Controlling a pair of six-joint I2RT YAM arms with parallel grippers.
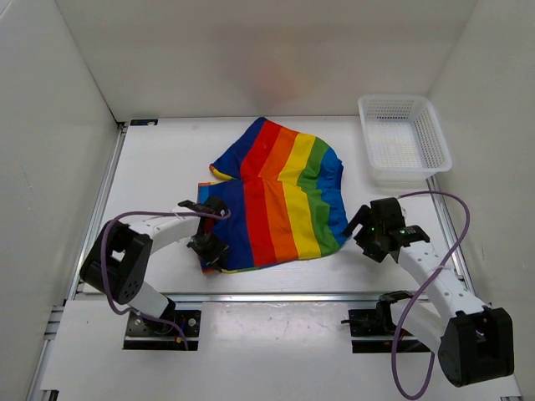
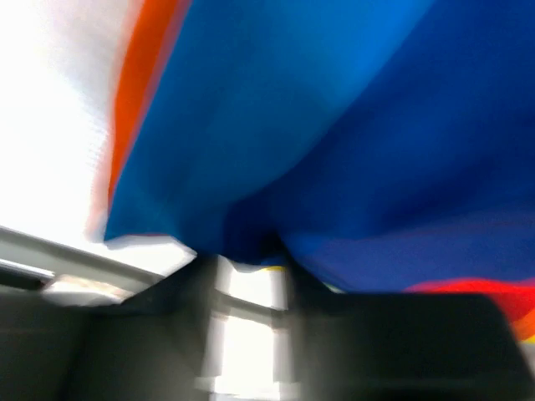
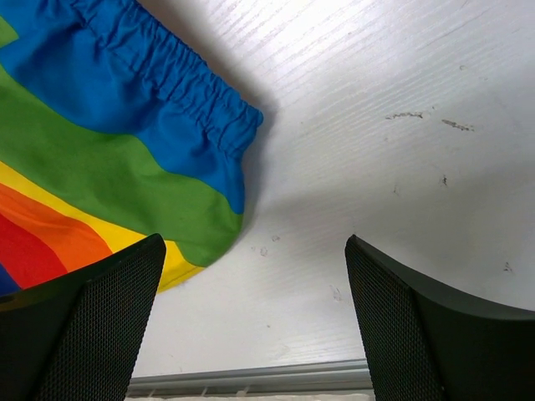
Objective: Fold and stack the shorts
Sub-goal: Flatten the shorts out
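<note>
The rainbow-striped shorts (image 1: 280,196) lie spread out in the middle of the desk (image 1: 159,167). The left hand (image 1: 212,225) is at their dark blue left edge and pinches the cloth, though its own view is blurred. The right hand (image 1: 361,232) hangs open over bare desk just beside their lower right corner. A white basket (image 1: 441,142) stands at the far right.

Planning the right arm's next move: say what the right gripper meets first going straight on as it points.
The right gripper would probably meet bare table first, seen between its open fingers; the shorts lie just left of that line, though depth is unclear.
</note>
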